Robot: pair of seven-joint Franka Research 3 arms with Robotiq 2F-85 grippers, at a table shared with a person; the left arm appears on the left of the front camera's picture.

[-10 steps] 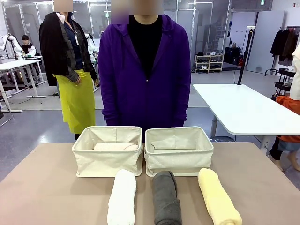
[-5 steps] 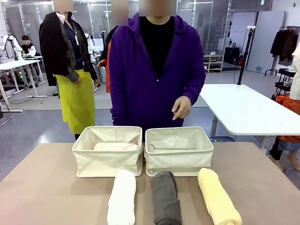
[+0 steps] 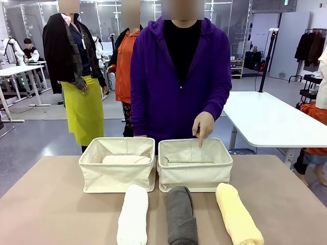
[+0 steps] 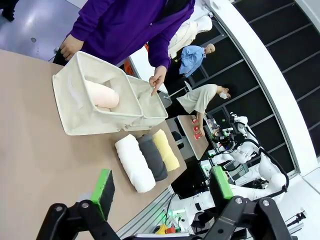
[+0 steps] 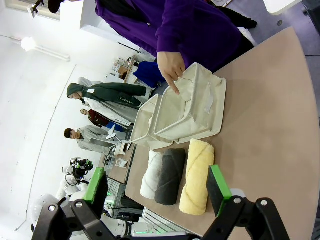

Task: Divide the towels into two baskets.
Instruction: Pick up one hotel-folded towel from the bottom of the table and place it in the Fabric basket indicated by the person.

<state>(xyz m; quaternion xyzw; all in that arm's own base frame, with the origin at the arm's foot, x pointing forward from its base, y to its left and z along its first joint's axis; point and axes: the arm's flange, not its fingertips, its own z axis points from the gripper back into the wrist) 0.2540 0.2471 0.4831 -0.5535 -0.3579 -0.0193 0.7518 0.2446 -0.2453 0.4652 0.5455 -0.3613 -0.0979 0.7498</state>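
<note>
Left gripper (image 4: 161,185) & right gripper (image 5: 157,184): jaws apart, empty. Dark grey towel (image 3: 181,217) prob. soft, light, squashy; grip mid-roll, across width.

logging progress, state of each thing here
left cream canvas basket: one towel inside
right cream canvas basket: no towel inside
pale peach terry roll: in left basket
white terry roll: on table
dark grey terry roll: on table
yellow terry roll: on table
person's hand: pointing into right basket
left gripper: open
right gripper: open
</note>
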